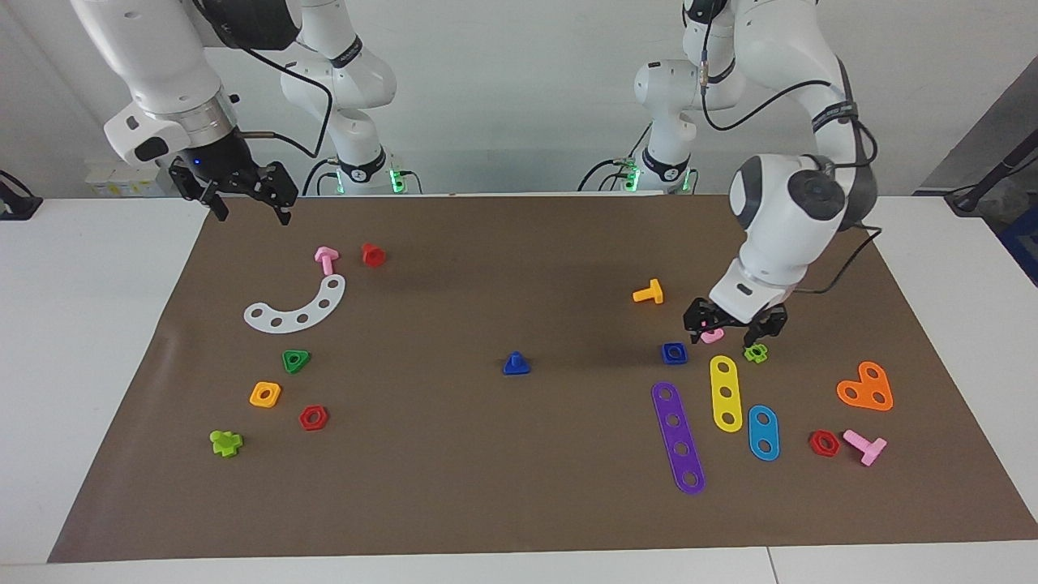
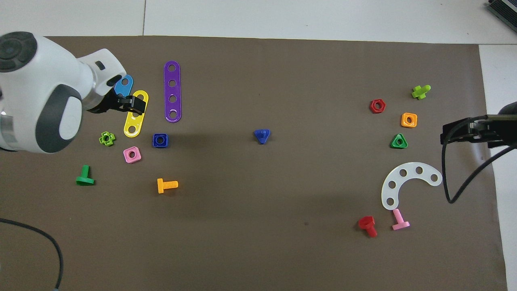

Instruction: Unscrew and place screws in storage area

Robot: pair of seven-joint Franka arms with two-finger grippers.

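At the middle of the brown mat lay the royal-blue triangular-headed bolt, head down and shank up, alone and clear of every other piece. Its partner, the royal-blue square nut, sat flat toward the left arm's end of the tabletop, already separate from the bolt, so the unscrewing appeared finished. The nut rested among loose parts there: a pink square nut, a lime cross-shaped nut, an orange bolt and the yellow strip, purple strip and light-blue strip. This grouping probably served as the storage area; no tray, box or other container was visible, so nothing lay inside anything. The left gripper hung low just beside the blue nut, over the yellow strip, jaws open and holding nothing, a posture suggesting release. The right gripper waited raised over the mat's edge at the right arm's end, jaws open and empty. The bolt remained to be stored.
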